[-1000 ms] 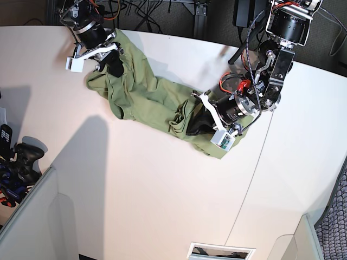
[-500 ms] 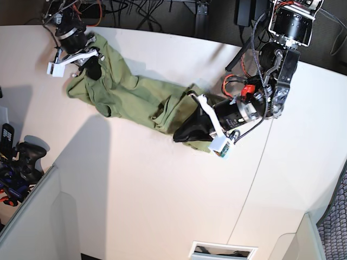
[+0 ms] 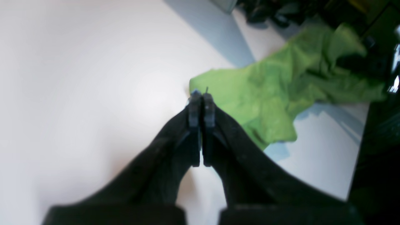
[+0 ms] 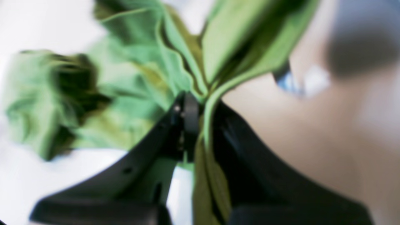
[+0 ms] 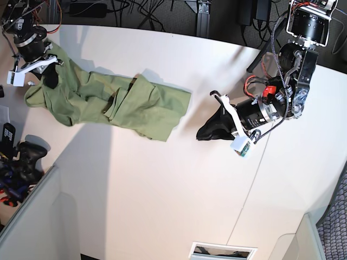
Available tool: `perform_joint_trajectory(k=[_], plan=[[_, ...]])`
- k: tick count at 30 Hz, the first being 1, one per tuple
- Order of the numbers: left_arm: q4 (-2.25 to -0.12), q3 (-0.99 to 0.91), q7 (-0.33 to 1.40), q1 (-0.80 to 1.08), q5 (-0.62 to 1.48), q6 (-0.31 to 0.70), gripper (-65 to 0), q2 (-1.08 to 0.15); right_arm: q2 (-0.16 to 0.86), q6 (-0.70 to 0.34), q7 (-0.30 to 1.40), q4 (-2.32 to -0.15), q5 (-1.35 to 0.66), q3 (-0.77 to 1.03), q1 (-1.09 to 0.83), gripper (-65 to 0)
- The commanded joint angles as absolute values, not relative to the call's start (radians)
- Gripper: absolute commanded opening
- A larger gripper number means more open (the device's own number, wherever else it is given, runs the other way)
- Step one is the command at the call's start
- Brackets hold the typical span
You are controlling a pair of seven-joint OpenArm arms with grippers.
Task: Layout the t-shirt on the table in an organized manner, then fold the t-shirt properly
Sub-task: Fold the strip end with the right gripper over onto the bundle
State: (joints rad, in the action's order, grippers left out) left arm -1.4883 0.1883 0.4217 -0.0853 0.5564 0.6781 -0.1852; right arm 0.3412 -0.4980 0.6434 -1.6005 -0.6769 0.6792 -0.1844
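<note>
The olive-green t-shirt (image 5: 108,100) lies stretched in a wrinkled band across the left part of the white table (image 5: 162,189). My right gripper (image 5: 50,80) is at the shirt's far left end. In the right wrist view it (image 4: 201,97) is shut on a bunch of the t-shirt (image 4: 131,72), with folds fanning out from the tips. My left gripper (image 5: 201,134) hovers a short way right of the shirt's loose right edge. In the left wrist view its fingers (image 3: 200,93) are pressed together with nothing between them, and the t-shirt (image 3: 281,87) lies beyond them to the right.
A black game controller (image 5: 24,160) and other gear sit off the table's left edge. A grey-white panel (image 5: 32,216) stands at the lower left corner. A thin dark seam (image 5: 255,179) crosses the table on the right. A slot (image 5: 221,251) opens near the front edge.
My right gripper has pulled the shirt to the left and stretched it out. The shirt's right end has come away from my left gripper, which now stands apart from it.
</note>
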Motion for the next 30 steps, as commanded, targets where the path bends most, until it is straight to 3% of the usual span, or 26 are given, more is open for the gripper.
perform_joint_trajectory(k=[1,7,14,26,27,30], plan=[[-1.506,0.185,0.401,-0.097,0.556,0.698,-65.0,-0.197,0.345,-0.505,0.612,-1.658,-0.707,0.678,-0.162,-65.0],[-1.504,0.185,0.401,-0.038,0.525,0.698,-65.0,-0.236,0.226,-0.505,0.626,-1.828,-0.673,0.579,-0.111,-65.0],[-1.398,0.185,0.337,-0.018,0.491,0.698,-65.0,-0.229,0.098,-0.505,0.604,-1.840,-0.547,0.339,-0.042,-65.0],[-1.305,0.185,0.281,-0.033,0.476,0.698,-65.0,-0.221,0.065,-0.505,0.508,-1.810,-0.271,0.056,-0.006,-65.0],[-1.305,0.185,0.281,-0.033,0.486,0.698,-65.0,-0.221,0.065,-0.505,0.498,-1.797,-0.257,0.039,-0.006,-61.7],[-1.305,0.185,0.281,-0.033,0.509,0.698,-65.0,-0.221,0.065,-0.505,0.444,-1.758,-0.205,-0.014,-0.006,-38.2]])
